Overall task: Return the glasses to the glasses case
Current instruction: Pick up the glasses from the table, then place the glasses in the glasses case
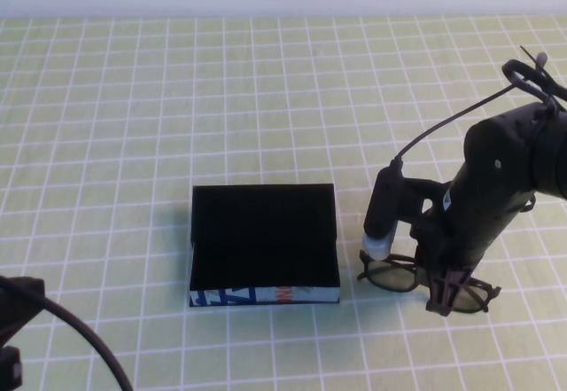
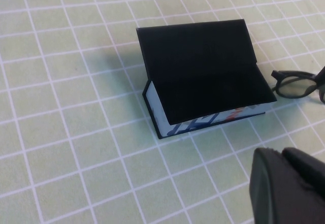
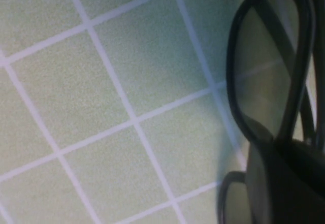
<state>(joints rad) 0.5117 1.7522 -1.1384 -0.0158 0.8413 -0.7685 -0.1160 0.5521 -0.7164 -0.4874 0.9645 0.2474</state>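
- the black plastic-framed glasses with dark rectangular lenses point(image 1: 416, 280) lie on the green grid-patterned worktop point(image 1: 133, 125), just right of the case.
- the black rectangular hinged glasses case point(image 1: 264, 245) stands open, its blue, white and orange printed edge facing the robot.
- the right end effector point(image 1: 447, 295) is down on the glasses' middle; it grips them.
- the left end effector point(image 2: 289, 186) hangs near the case's front; it is shut.

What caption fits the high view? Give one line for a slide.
Right pincer down on the glasses beside the open glasses case; left pincer parked near the table's front-left edge.
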